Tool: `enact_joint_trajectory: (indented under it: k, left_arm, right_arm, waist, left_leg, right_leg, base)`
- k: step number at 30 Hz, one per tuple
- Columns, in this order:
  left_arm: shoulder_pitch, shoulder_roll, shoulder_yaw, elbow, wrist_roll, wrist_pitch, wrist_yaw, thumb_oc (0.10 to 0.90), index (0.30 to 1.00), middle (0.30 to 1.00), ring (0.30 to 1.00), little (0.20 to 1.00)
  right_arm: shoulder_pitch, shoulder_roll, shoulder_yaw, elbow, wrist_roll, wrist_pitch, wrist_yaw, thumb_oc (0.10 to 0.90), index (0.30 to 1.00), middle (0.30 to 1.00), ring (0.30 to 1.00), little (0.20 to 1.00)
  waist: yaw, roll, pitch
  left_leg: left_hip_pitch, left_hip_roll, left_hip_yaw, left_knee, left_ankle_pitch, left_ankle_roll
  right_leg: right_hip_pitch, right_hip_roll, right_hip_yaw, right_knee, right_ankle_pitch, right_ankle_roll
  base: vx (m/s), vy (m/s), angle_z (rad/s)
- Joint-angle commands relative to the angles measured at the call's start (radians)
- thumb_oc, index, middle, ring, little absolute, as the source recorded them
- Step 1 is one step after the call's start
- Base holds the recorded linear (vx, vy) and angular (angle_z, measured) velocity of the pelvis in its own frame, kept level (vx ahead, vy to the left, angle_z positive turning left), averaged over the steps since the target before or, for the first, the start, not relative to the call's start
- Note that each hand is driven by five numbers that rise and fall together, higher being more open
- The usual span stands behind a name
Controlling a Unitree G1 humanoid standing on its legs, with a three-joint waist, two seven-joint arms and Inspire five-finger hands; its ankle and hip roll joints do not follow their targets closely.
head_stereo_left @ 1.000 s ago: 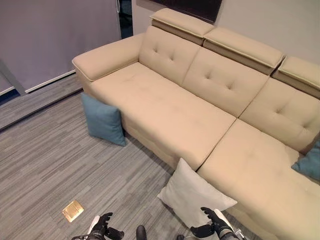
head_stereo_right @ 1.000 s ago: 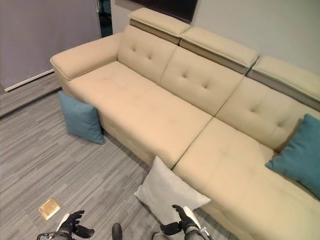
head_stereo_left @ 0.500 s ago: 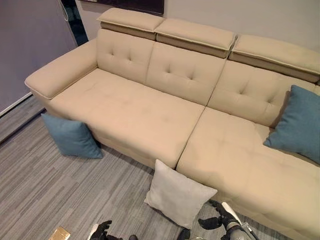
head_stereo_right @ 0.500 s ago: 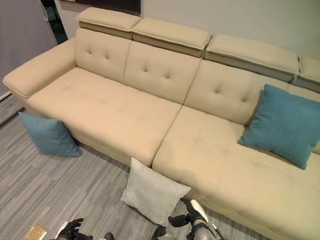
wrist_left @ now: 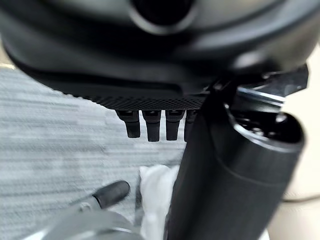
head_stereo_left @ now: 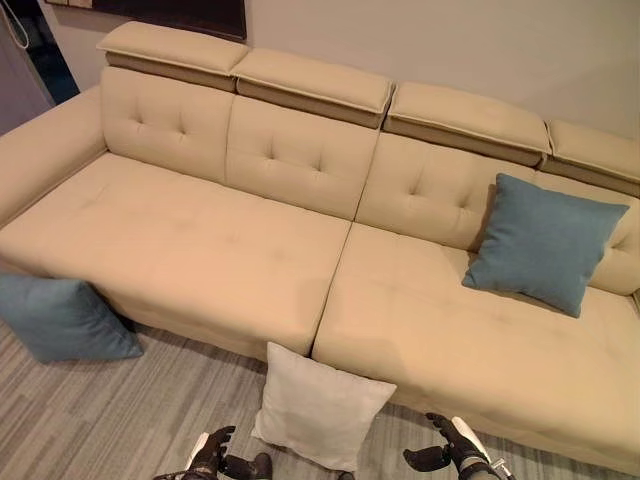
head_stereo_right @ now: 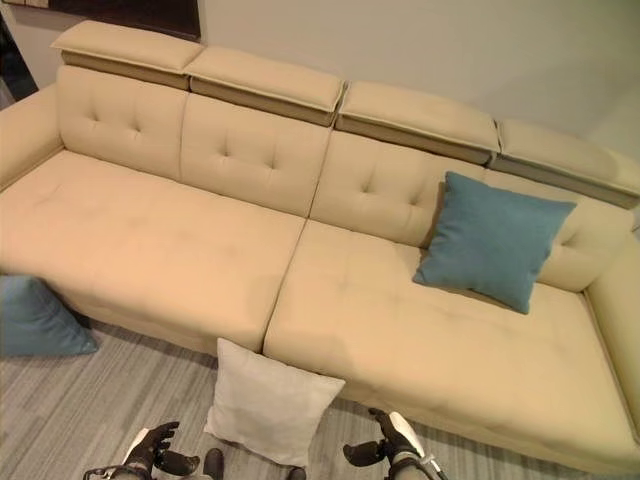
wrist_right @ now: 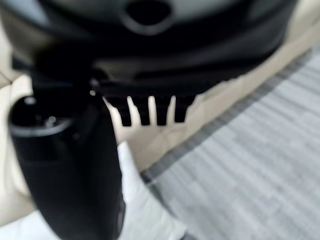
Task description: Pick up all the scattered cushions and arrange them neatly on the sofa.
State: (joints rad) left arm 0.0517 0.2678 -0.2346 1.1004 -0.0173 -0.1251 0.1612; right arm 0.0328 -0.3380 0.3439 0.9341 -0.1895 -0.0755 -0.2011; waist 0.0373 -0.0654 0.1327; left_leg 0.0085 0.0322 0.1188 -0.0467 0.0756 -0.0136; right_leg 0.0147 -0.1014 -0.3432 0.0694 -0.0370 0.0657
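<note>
A white cushion (head_stereo_left: 320, 405) stands on the floor, leaning against the front of the beige sofa (head_stereo_left: 200, 240) near its middle. A blue cushion (head_stereo_left: 58, 318) lies on the floor at the sofa's left end. Another blue cushion (head_stereo_left: 541, 243) leans upright against the backrest on the right seat. My left hand (head_stereo_left: 211, 459) hangs low, left of the white cushion, fingers relaxed and empty. My right hand (head_stereo_left: 449, 453) hangs low to the cushion's right, open and empty too. Past the right hand's fingers (wrist_right: 145, 112), the right wrist view shows the white cushion (wrist_right: 145, 210).
Grey striped flooring (head_stereo_left: 120, 420) runs along the sofa's front. The sofa's left armrest (head_stereo_left: 30, 150) rises at the far left. The left and middle seats of the sofa are bare.
The camera has swung to the right, so the blue cushion on the sofa's right seat has come fully into view. Both hands stay low and empty.
</note>
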Motion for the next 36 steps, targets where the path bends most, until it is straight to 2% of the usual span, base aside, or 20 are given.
enact_joint_trajectory:
  k: [1, 5, 6, 7, 8, 10, 14, 18, 21, 22, 23, 24, 25, 33, 34, 35, 36]
  left_arm:
    - [-0.014, 0.027, 0.012, 0.013, 0.01, -0.02, 0.012, 0.8, 0.9, 0.9, 0.9, 0.9]
    - [-0.029, 0.043, 0.013, 0.019, 0.016, -0.022, 0.016, 0.8, 0.9, 0.9, 0.9, 0.9]
    - [-0.029, 0.043, 0.013, 0.019, 0.016, -0.022, 0.016, 0.8, 0.9, 0.9, 0.9, 0.9]
    - [-0.04, 0.056, 0.016, 0.013, 0.016, -0.022, 0.018, 0.8, 0.9, 0.9, 0.9, 0.9]
    - [-0.042, 0.063, 0.021, 0.009, 0.015, -0.026, 0.017, 0.8, 0.9, 0.9, 0.9, 0.9]
    - [-0.04, 0.064, 0.02, 0.001, 0.014, -0.027, 0.018, 0.8, 0.9, 0.9, 0.9, 0.9]
    - [-0.058, 0.061, 0.024, -0.017, -0.009, -0.031, 0.026, 0.8, 0.9, 0.9, 0.9, 0.9]
    - [-0.103, 0.064, 0.033, -0.059, -0.074, -0.048, 0.064, 0.8, 0.9, 0.9, 0.9, 0.9]
    - [-0.158, 0.072, 0.031, -0.115, -0.139, -0.069, 0.098, 0.8, 0.9, 0.9, 0.9, 0.9]
    - [-0.193, 0.08, 0.026, -0.141, -0.17, -0.081, 0.116, 0.8, 0.9, 0.9, 0.9, 0.9]
    - [-0.214, 0.082, 0.026, -0.156, -0.194, -0.087, 0.124, 0.8, 0.9, 0.9, 0.9, 0.9]
    - [-0.258, 0.092, 0.024, -0.183, -0.232, -0.101, 0.146, 0.8, 0.9, 0.9, 0.9, 0.9]
    - [-0.259, 0.092, 0.024, -0.182, -0.232, -0.101, 0.146, 0.8, 0.9, 0.9, 0.9, 0.9]
    - [-0.453, 0.123, 0.002, -0.24, -0.337, -0.147, 0.225, 0.8, 0.9, 0.9, 0.9, 0.9]
    - [-0.492, 0.136, 0.004, -0.257, -0.348, -0.15, 0.235, 0.8, 0.9, 0.9, 0.9, 0.9]
    - [-0.494, 0.136, 0.004, -0.256, -0.348, -0.15, 0.235, 0.8, 0.9, 0.9, 0.9, 0.9]
    - [-0.524, 0.145, 0.002, -0.258, -0.35, -0.154, 0.243, 0.8, 0.9, 0.9, 0.9, 0.9]
  right_arm:
    - [-0.093, -0.024, -0.005, -0.061, 0.0, -0.021, -0.033, 0.8, 0.9, 0.9, 0.9, 0.9]
    - [-0.124, -0.018, -0.007, -0.084, 0.009, -0.02, -0.041, 0.8, 0.9, 0.9, 0.9, 0.9]
    - [-0.125, -0.018, -0.007, -0.083, 0.009, -0.02, -0.041, 0.8, 0.9, 0.9, 0.9, 0.9]
    - [-0.135, -0.015, -0.005, -0.09, 0.015, -0.022, -0.042, 0.8, 0.9, 0.9, 0.9, 0.9]
    - [-0.132, -0.011, -0.004, -0.084, 0.018, -0.029, -0.041, 0.8, 0.9, 0.9, 0.9, 0.9]
    - [-0.133, -0.011, -0.007, -0.08, 0.02, -0.027, -0.043, 0.8, 0.9, 0.9, 0.9, 0.9]
    - [-0.152, -0.021, -0.019, -0.066, 0.035, -0.026, -0.062, 0.8, 0.9, 0.9, 0.9, 0.9]
    - [-0.183, -0.029, -0.046, -0.08, 0.079, -0.03, -0.101, 0.8, 0.9, 0.9, 0.9, 0.9]
    - [-0.22, -0.029, -0.075, -0.091, 0.135, -0.04, -0.134, 0.8, 0.9, 0.9, 0.9, 0.9]
    - [-0.246, -0.03, -0.087, -0.095, 0.163, -0.044, -0.151, 0.8, 0.9, 0.9, 0.9, 0.9]
    - [-0.26, -0.029, -0.097, -0.102, 0.19, -0.047, -0.159, 0.8, 0.9, 0.9, 0.9, 0.9]
    - [-0.295, -0.027, -0.115, -0.109, 0.233, -0.053, -0.182, 0.8, 0.9, 0.9, 0.9, 0.9]
    - [-0.296, -0.027, -0.115, -0.108, 0.233, -0.053, -0.182, 0.8, 0.9, 0.9, 0.9, 0.9]
    - [-0.487, -0.014, -0.139, -0.128, 0.378, -0.098, -0.262, 0.8, 0.9, 0.9, 0.9, 0.9]
    - [-0.535, -0.028, -0.141, -0.126, 0.392, -0.104, -0.269, 0.8, 0.9, 0.9, 0.9, 0.9]
    - [-0.537, -0.028, -0.141, -0.124, 0.392, -0.104, -0.269, 0.8, 0.9, 0.9, 0.9, 0.9]
    - [-0.571, -0.033, -0.139, -0.114, 0.397, -0.11, -0.278, 0.8, 0.9, 0.9, 0.9, 0.9]
  waist:
    - [0.023, -0.008, 0.029]
    - [0.022, 0.001, 0.054]
    - [0.022, 0.0, 0.053]
    - [0.029, 0.004, 0.062]
    - [0.041, -0.003, 0.054]
    - [0.046, -0.008, 0.049]
    - [0.044, -0.002, 0.06]
    - [0.044, -0.001, 0.103]
    - [0.042, 0.009, 0.157]
    - [0.039, 0.017, 0.185]
    - [0.037, 0.024, 0.191]
    - [0.031, 0.031, 0.207]
    - [0.03, 0.031, 0.204]
    - [0.009, 0.058, 0.227]
    - [0.005, 0.064, 0.222]
    - [0.005, 0.064, 0.219]
    - [0.001, 0.065, 0.216]
  left_leg:
    - [0.013, -0.026, -0.04, 0.051, -0.133, -0.011]
    - [-0.002, -0.034, -0.015, 0.028, -0.116, 0.004]
    - [-0.003, -0.035, -0.014, 0.028, -0.116, 0.004]
    - [-0.016, -0.03, 0.005, 0.02, -0.104, 0.008]
    - [-0.018, -0.037, 0.026, 0.006, -0.099, 0.004]
    - [-0.024, -0.041, 0.035, 0.003, -0.094, 0.004]
    - [-0.058, -0.03, 0.038, 0.009, -0.087, 0.003]
    - [-0.142, -0.013, 0.04, 0.039, -0.076, -0.006]
    - [-0.25, 0.0, 0.023, 0.113, -0.077, -0.009]
    - [-0.316, 0.003, 0.014, 0.164, -0.079, -0.009]
    - [-0.352, 0.007, 0.003, 0.196, -0.105, -0.017]
    - [-0.446, 0.007, -0.008, 0.258, -0.107, -0.016]
    - [-0.453, 0.007, -0.009, 0.262, -0.109, -0.016]
    - [-0.847, 0.047, -0.021, 0.56, -0.167, -0.004]
    - [-0.943, 0.049, -0.026, 0.634, -0.184, -0.003]
    - [-0.952, 0.049, -0.026, 0.639, -0.186, -0.003]
    - [-1.0, 0.054, -0.027, 0.675, -0.196, -0.003]
  right_leg:
    - [-0.047, -0.055, 0.062, -0.024, 0.072, 0.1]
    - [-0.107, -0.082, 0.076, 0.005, 0.1, 0.127]
    - [-0.108, -0.082, 0.077, 0.006, 0.1, 0.127]
    - [-0.113, -0.088, 0.048, 0.041, 0.085, 0.123]
    - [-0.073, -0.081, 0.017, 0.034, 0.057, 0.117]
    - [-0.068, -0.082, -0.002, 0.023, 0.059, 0.115]
    - [-0.097, -0.075, 0.022, -0.009, 0.074, 0.113]
    - [-0.132, -0.077, 0.023, -0.032, 0.081, 0.105]
    - [-0.236, -0.091, 0.018, 0.028, 0.076, 0.088]
    - [-0.306, -0.103, 0.007, 0.085, 0.069, 0.078]
    - [-0.346, -0.105, 0.01, 0.126, 0.041, 0.08]
    - [-0.435, -0.119, 0.001, 0.187, 0.027, 0.069]
    - [-0.441, -0.119, 0.001, 0.191, 0.025, 0.069]
    - [-0.828, -0.177, 0.042, 0.497, -0.061, 0.038]
    - [-0.916, -0.186, 0.057, 0.567, -0.078, 0.03]
    - [-0.924, -0.187, 0.058, 0.572, -0.08, 0.03]
    - [-0.975, -0.191, 0.061, 0.614, -0.094, 0.028]
  base:
    - [-0.06, 0.159, -0.35]
    - [-0.11, 0.099, -0.35]
    - [-0.14, 0.044, -0.5]
    - [-0.12, 0.061, -0.4]
    - [-0.13, 0.061, -0.25]
    - [-0.03, 0.011, -0.19]
    - [-0.1, -0.077, -0.2]
    - [-0.19, -0.099, 0.01]
    - [-0.26, -0.065, 0.05]
    - [-0.21, -0.062, 0.06]
    - [-0.25, -0.069, 0.18]
    - [-0.12, -0.049, 0.27]
    - [-0.16, -0.035, 0.35]
    - [-0.11, 0.039, 0.1]
    - [-0.04, 0.049, 0.04]
    - [-0.01, 0.048, -0.02]
    - [0.01, 0.06, -0.07]
